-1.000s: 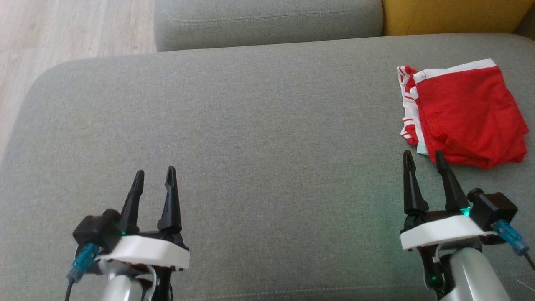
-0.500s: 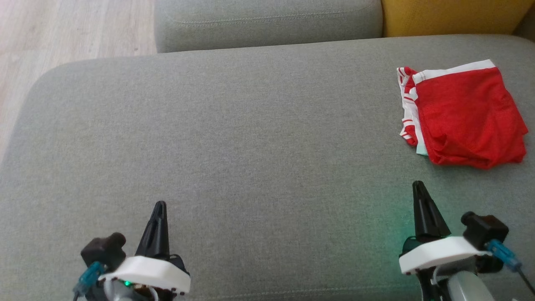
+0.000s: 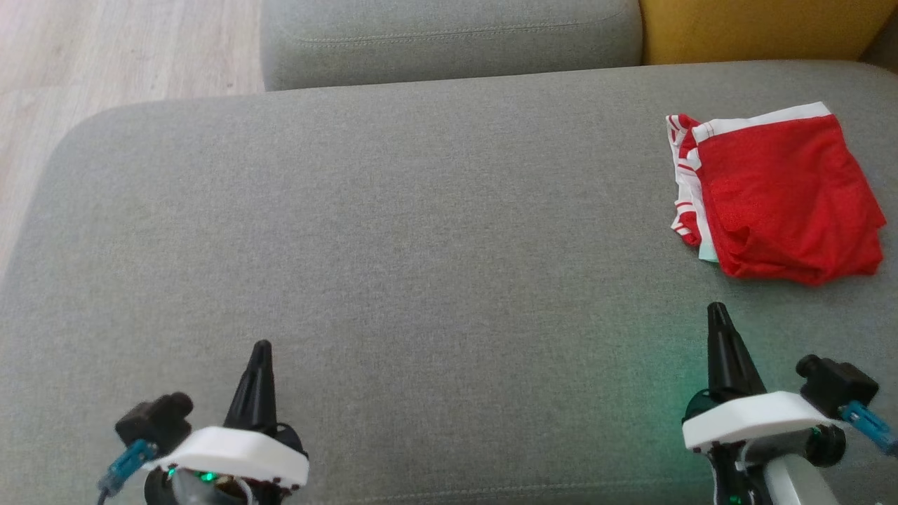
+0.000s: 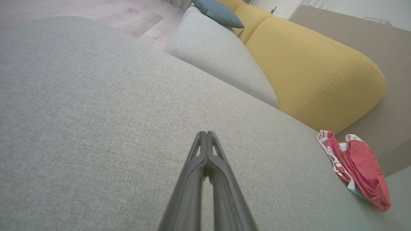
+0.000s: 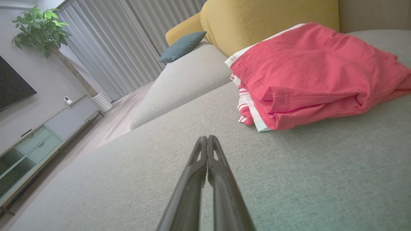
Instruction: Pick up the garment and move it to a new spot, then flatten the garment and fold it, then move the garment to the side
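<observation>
The garment [image 3: 779,196] is red with white trim and red-and-white stripes, folded into a rough rectangle at the right side of the grey sofa seat [image 3: 421,245]. It also lies at the right edge of the left wrist view as the same red garment [image 4: 359,165], and fills the upper right of the right wrist view as a folded red stack [image 5: 308,73]. My right gripper [image 3: 718,310] is shut and empty, a short way in front of the garment's near edge, apart from it. My left gripper [image 3: 262,346] is shut and empty near the seat's front left.
A second grey cushion [image 3: 449,38] lies beyond the seat, with a yellow cushion [image 3: 758,24] to its right. Wooden floor [image 3: 105,49] runs past the seat's left edge. A blue pillow [image 5: 183,46], curtains, a plant and a TV cabinet stand farther off.
Both grippers went from open to shut and drew back toward me, away from the garment. The garment has stayed where it lay.
</observation>
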### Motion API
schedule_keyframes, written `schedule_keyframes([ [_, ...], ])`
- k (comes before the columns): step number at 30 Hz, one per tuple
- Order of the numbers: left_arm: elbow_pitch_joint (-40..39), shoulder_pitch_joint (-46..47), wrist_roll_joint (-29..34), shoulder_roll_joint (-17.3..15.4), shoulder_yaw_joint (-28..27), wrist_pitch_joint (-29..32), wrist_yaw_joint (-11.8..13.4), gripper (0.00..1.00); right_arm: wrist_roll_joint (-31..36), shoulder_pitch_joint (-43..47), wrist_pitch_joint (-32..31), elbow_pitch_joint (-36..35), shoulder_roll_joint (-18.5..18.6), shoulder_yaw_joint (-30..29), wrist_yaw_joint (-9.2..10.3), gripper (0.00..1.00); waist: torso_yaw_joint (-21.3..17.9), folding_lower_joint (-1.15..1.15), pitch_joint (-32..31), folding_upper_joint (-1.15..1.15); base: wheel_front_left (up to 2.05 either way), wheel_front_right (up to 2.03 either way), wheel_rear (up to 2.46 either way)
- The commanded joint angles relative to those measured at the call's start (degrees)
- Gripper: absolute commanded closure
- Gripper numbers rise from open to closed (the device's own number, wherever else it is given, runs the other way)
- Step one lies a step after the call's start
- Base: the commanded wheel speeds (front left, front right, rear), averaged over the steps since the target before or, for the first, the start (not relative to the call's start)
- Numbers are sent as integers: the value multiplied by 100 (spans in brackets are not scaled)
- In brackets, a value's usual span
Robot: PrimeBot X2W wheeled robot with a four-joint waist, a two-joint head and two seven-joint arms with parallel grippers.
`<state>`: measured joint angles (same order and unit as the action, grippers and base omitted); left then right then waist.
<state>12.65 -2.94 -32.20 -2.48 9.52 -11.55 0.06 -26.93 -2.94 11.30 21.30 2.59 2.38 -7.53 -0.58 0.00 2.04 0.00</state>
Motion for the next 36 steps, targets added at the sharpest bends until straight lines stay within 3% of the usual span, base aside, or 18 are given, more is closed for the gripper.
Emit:
schedule_keyframes([
  [1,-170,320,-141,-57,-127,41,-38,100,-158,-236,-30,-209,40,-32,1,100,1,0,-2,0,0,0,0],
  [36,-77,507,-2144,-115,-526,551,-274,100,-2294,-261,-568,-382,70,-268,2,100,20,0,-63,0,0,0,0],
])
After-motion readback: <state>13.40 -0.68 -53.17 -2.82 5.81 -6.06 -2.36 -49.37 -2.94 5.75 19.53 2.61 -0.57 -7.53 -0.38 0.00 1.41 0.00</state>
